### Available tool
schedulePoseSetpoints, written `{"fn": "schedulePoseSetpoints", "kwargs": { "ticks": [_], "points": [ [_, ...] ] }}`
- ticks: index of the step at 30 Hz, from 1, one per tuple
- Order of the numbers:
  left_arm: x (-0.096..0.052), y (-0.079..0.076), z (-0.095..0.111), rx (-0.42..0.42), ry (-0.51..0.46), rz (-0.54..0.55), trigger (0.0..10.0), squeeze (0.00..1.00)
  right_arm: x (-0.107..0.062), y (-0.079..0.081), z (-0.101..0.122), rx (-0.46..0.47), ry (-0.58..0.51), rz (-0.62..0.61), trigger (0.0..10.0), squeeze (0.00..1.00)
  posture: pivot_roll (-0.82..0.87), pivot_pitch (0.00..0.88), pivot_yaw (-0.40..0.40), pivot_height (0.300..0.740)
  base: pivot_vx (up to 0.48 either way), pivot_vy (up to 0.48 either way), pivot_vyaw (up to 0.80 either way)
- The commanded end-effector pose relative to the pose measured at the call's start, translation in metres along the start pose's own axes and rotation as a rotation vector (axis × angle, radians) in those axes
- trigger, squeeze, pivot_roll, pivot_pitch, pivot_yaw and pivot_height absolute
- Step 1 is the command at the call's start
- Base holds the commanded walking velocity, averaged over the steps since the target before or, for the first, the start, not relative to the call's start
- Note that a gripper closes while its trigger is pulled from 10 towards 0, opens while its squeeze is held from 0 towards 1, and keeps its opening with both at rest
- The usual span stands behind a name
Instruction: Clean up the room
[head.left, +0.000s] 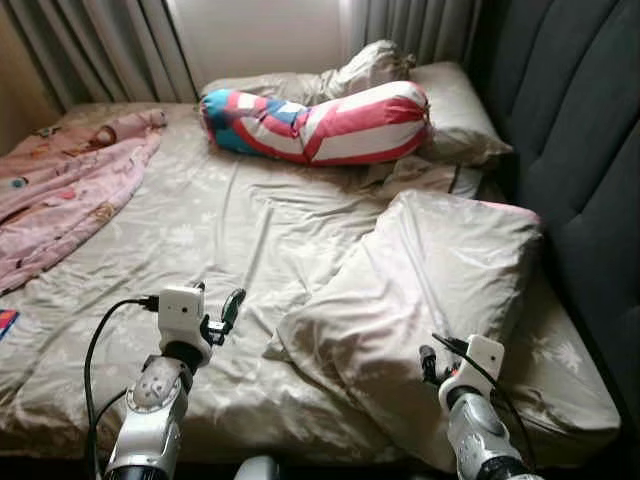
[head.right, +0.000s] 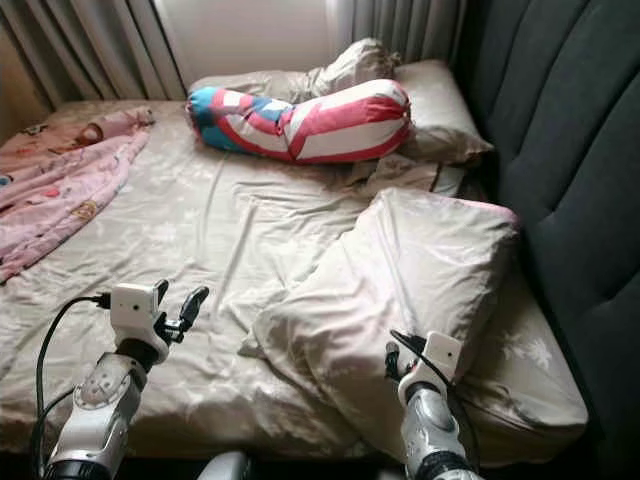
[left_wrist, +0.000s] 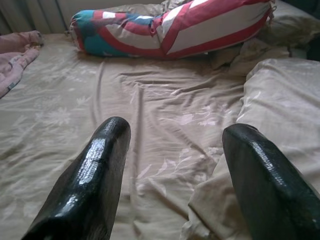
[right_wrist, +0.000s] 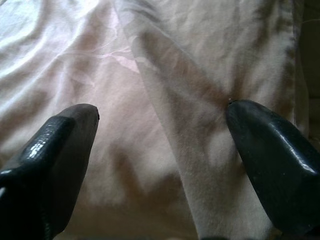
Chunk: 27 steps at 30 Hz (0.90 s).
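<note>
The robot stands at the side of a wide bed (head.left: 200, 250) with a wrinkled beige floral sheet. Its right pincer (right_wrist: 160, 150) hovers with fingers spread wide just above the large beige pillow (head.left: 420, 290) lying askew near the dark padded headboard (head.left: 590, 150) (probably lining up a grasp). The left pincer (left_wrist: 175, 165), also spread and holding nothing, hangs over the bare sheet beside it. A red, white and teal striped bolster (head.left: 320, 122) rests farther up the bed, and a pink printed blanket (head.left: 60, 190) lies crumpled on the robot's left.

Bedsheet (head.left: 230, 230) soft creased cloth; fingers (left_wrist: 95, 175) glossy black; headboard (head.left: 590, 130) matt padded.
</note>
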<state>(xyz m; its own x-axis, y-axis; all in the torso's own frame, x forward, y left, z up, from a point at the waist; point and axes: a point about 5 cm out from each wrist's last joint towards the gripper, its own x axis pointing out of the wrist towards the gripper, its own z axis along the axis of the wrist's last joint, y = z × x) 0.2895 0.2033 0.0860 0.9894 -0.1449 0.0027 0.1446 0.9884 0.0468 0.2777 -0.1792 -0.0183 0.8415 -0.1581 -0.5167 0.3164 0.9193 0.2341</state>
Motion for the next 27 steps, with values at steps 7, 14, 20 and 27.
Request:
{"fn": "schedulePoseSetpoints", "kwargs": {
  "ticks": [7, 14, 20, 27],
  "points": [
    [-0.004, 0.005, 0.008, 0.011, 0.010, -0.016, 10.0, 0.00, 0.002, -0.009, 0.005, 0.039, 0.008, -0.080, 10.0, 0.00, 0.05, 0.058, 0.053, 0.649, 0.000, 0.000, 0.00],
    [-0.003, 0.004, 0.010, 0.012, 0.014, -0.023, 10.0, 0.00, 0.000, -0.017, 0.001, 0.079, 0.013, -0.116, 10.0, 0.00, 0.05, 0.056, 0.056, 0.649, 0.000, 0.000, 0.00],
    [-0.003, 0.002, 0.009, 0.021, 0.020, -0.032, 10.0, 0.00, -0.006, -0.023, -0.017, 0.096, 0.066, -0.112, 10.0, 0.00, 0.04, 0.053, 0.055, 0.649, 0.000, 0.000, 0.00],
    [-0.003, -0.002, 0.011, 0.023, 0.026, -0.046, 10.0, 0.00, -0.009, -0.016, -0.030, 0.073, 0.138, -0.047, 10.0, 0.00, 0.04, 0.048, 0.057, 0.649, 0.000, 0.000, 0.00]
  ]
}}
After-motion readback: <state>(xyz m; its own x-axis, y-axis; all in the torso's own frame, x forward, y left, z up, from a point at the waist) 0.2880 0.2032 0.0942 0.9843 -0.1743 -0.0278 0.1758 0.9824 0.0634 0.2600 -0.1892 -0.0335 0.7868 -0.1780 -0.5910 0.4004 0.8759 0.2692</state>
